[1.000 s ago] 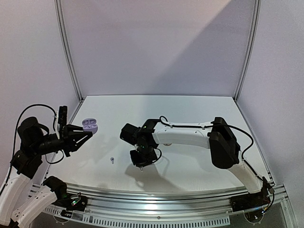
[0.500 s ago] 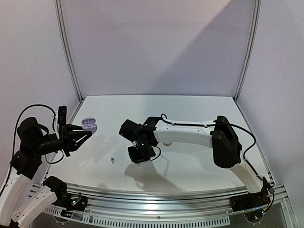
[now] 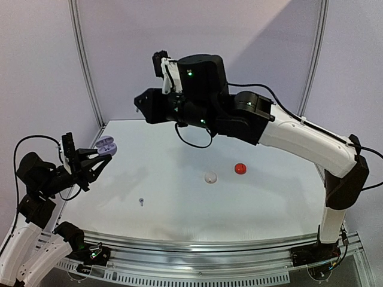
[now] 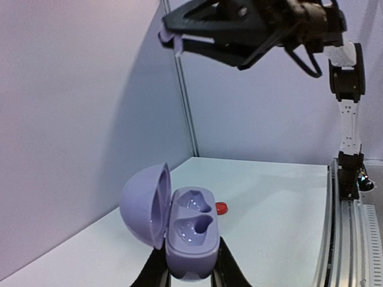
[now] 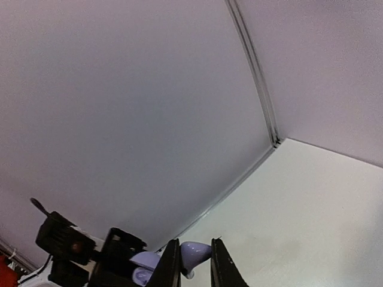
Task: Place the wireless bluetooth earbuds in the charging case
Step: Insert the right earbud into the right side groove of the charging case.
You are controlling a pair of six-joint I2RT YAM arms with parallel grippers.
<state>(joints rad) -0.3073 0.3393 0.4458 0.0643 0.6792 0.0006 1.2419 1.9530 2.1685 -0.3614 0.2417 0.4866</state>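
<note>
- Earbud, lilac [image 5: 194,254]: pinched between the pressed-together fingers of the right gripper [image 3: 139,103], carried high above the left rear part of the table [image 3: 179,215].
- Charging case, lilac [image 4: 190,236]: clamped at its base by the left gripper [image 4: 190,266], held up at the left edge of the table; lid swung open to one side, both moulded pockets bare.
- Lilac earbud relative to lilac charging case: well apart, earbud higher and further toward the back wall.
- Second earbud, lilac-grey [image 3: 141,201]: lying alone on the table toward the near edge, well apart from both grippers.
- White case [image 3: 210,177] and red case [image 3: 240,168]: round, shut, resting near the middle of the table, near each other without touching.
</note>
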